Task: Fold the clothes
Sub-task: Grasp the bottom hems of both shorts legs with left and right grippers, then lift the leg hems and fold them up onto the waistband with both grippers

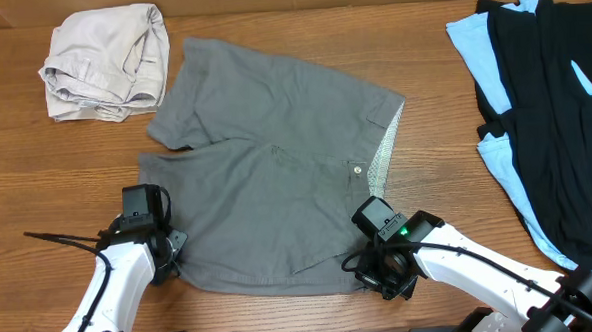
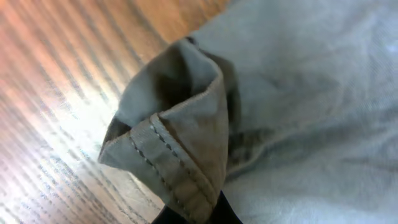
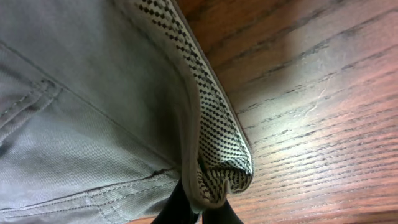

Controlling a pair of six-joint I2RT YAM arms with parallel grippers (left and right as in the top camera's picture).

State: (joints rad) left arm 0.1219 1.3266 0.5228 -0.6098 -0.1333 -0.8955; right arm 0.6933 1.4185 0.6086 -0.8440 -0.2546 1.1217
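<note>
1. A beige garment (image 1: 106, 62) lies bunched up on the wooden table (image 1: 421, 40), just beyond the upper-left corner of the grey shorts (image 1: 267, 187) and apart from them.
2. The left gripper (image 1: 173, 253) sits at the near-left corner of the shorts. It is clamped on the hem (image 2: 168, 165) of the nearer leg, and the wrist view shows that stitched edge folded over and raised off the wood.
3. The shorts lie spread flat in the middle of the table. Their waist-to-hem axis runs roughly left to right and is a little skewed; both leg openings point left and the waist points right.
4. A small button (image 1: 356, 168) sits near the shorts' waist edge.
5. The pale waistband lining (image 3: 214, 137) shows along that right edge.
6. The right gripper (image 1: 369, 270) is at the near-right corner of the shorts, closed on the waistband — the dotted lining curls around its tips.
7. Well right of the shorts lies a light-blue garment (image 1: 462, 34).
8. A black garment (image 1: 554, 105) lies over the light-blue one.
</note>
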